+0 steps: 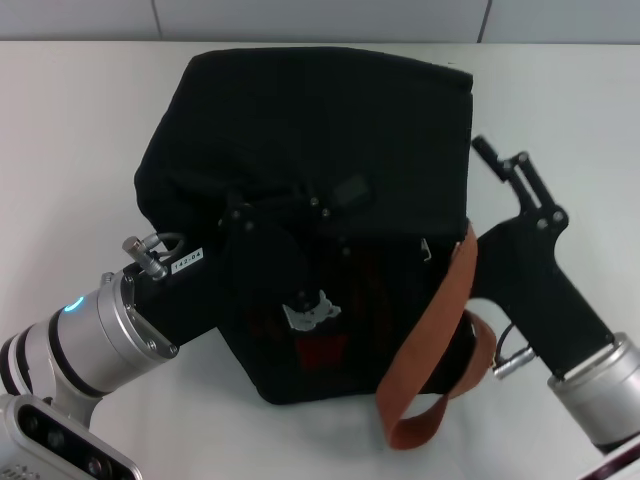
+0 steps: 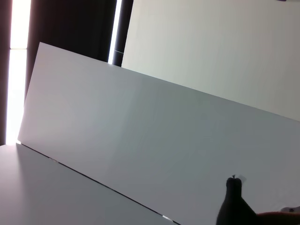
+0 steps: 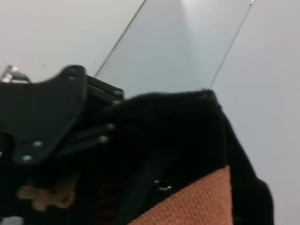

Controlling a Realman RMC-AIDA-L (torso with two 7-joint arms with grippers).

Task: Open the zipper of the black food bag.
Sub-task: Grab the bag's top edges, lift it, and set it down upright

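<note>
We see the black food bag (image 1: 310, 190) standing mid-table on the white table (image 1: 70, 130), one orange-brown handle (image 1: 440, 330) trailing toward the near edge. The left tool (image 1: 300, 215) presses into the bag's front top fold, the right tool (image 1: 500, 165) sits beside its right side; we cannot tell how wide the left stands; the right stands wide open.

White table (image 1: 70, 140) is filling most of the head view, its surface lying under even, soft light. Pale wall panels (image 1: 320, 18) are running along its far edge, with thin dark seams (image 1: 153, 18) dividing them into sections.
</note>
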